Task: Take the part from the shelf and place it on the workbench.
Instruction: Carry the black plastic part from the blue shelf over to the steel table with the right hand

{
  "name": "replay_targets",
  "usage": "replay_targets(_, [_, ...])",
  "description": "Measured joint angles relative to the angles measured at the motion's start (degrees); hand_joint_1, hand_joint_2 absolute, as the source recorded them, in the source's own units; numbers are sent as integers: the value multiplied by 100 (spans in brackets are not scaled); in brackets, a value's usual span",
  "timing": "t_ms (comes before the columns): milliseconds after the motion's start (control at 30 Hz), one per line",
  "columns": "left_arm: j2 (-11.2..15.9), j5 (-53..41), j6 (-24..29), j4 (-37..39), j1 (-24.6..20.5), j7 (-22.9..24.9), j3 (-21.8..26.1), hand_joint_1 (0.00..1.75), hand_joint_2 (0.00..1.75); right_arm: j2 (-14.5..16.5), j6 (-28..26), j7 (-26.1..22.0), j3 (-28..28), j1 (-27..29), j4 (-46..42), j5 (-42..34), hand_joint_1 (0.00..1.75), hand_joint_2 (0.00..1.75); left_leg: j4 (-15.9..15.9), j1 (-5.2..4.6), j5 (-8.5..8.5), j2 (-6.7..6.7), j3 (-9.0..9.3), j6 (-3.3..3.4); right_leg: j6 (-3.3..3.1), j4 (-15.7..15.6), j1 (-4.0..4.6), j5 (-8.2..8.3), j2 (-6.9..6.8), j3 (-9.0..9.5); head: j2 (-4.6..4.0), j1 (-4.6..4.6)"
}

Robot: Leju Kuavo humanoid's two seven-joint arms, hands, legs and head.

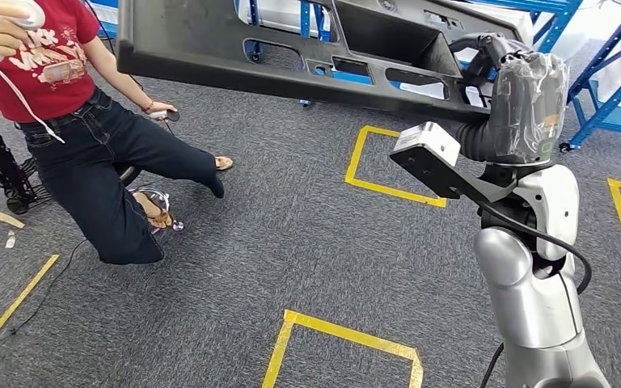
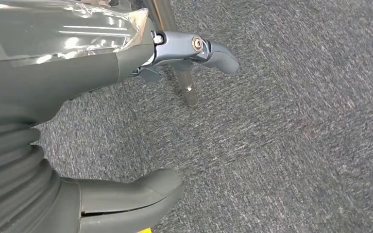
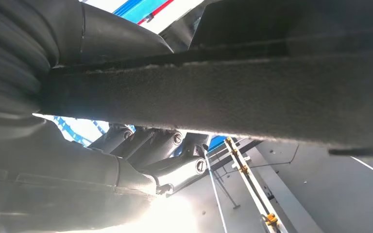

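While the right robot hand (image 1: pixel 497 61) grips the big black part (image 1: pixel 291 48) by its edge, holding it up over grey carpet floor (image 1: pixel 307 234) w/ yellow tape squares (image 1: pixel 335 335) below. Blue shelf frames (image 1: pixel 606 81) just behind the hand. Person (image 1: pixel 73 105) seated well to its left. Left robot hand (image 2: pixel 141 97) hangs over carpet, fingers apart, holding nothing; chrome leg (image 2: pixel 177 53) beside it.
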Motion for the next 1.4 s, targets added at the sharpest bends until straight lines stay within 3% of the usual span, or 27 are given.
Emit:
replay_targets(33, [-3,17,2,0,0,-2,-9,0,175,2,-18,-6,4,-11,1,-36,175,175,21,-11,-6,-25,-11,-23,11,-371,-4,138,11,176,0,-2])
replay_targets(100, [-3,45,14,-6,8,-7,-21,0,175,6,-50,-17,6,-17,2,-108,175,175,61,-41,-20,-50,-51,-30,-27,-705,-15,255,28,321,0,-7])
replay_targets(200, [-7,-26,40,-15,55,42,-86,0,175,10,-97,-38,2,-13,3,-260,175,175,60,-42,-9,-48,-66,20,-73,-715,1,282,33,312,1,-10])
replay_targets(367, [-1,56,147,-15,106,216,-181,0,175,-10,-142,-73,-26,-18,-9,-449,175,175,22,-12,21,-33,-49,-42,-109,-711,40,294,38,307,0,-11])
replay_targets(467, [-12,250,211,-20,165,263,-162,0,175,-70,-206,-77,-103,17,-82,-599,175,175,16,-3,22,-30,-49,-113,-115,-707,47,290,37,300,0,-12])
replay_targets(600, [-32,435,236,-33,322,272,-107,0,175,-231,-416,-161,-461,436,-478,-1151,175,175,16,-6,13,-38,-53,-150,-127,-707,45,282,31,296,0,-9])
replay_targets(1067, [-10,529,169,-46,380,213,-80,0,175,-343,-687,-529,-1379,1587,-1239,-1739,175,175,30,-40,8,-28,-66,-147,-124,-710,19,285,35,294,0,-8])
replay_targets(1400, [18,520,121,-46,286,214,-80,0,175,-187,-771,-579,-1430,1720,-1250,-1598,175,175,30,-39,10,-27,-64,-147,-125,-709,21,286,35,293,0,-8])
